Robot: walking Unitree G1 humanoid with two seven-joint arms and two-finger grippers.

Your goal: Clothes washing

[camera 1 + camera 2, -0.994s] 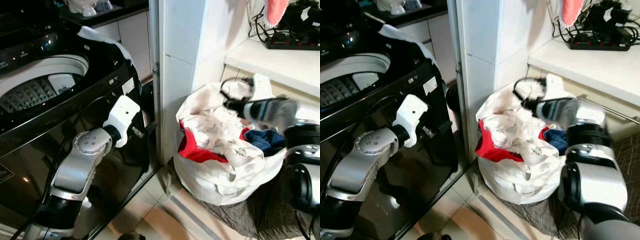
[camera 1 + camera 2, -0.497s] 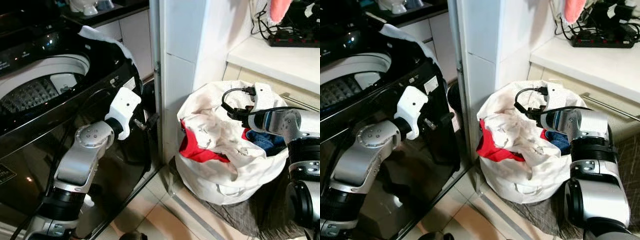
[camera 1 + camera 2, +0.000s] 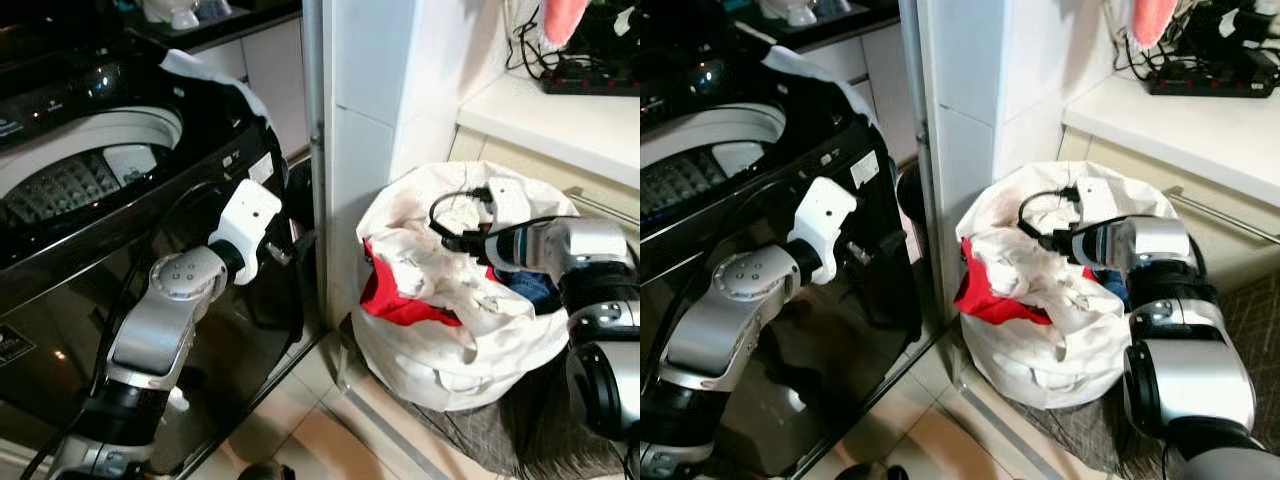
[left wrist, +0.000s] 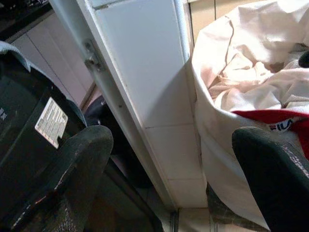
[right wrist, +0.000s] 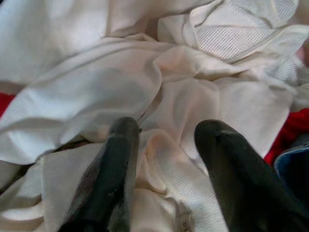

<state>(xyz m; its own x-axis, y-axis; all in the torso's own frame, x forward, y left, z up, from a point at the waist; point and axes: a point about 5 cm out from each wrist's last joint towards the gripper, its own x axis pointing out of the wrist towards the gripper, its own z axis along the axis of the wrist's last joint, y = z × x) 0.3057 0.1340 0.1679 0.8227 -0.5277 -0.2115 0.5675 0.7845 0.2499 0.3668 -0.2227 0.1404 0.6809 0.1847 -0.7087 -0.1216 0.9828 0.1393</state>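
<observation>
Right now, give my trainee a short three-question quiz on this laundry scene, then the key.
1. True or false: the right hand is open over white cloth in the laundry bag.
2. Which colours of clothing show in the bag besides white? A) red and blue B) green and yellow C) black and orange
3. Fill in: the left hand is held in front of the ______, with its fingers apart.

Key:
1. True. Its two fingers are spread, with white fabric between them.
2. A. A red garment and a blue garment lie among the white.
3. Washing machine.
</observation>
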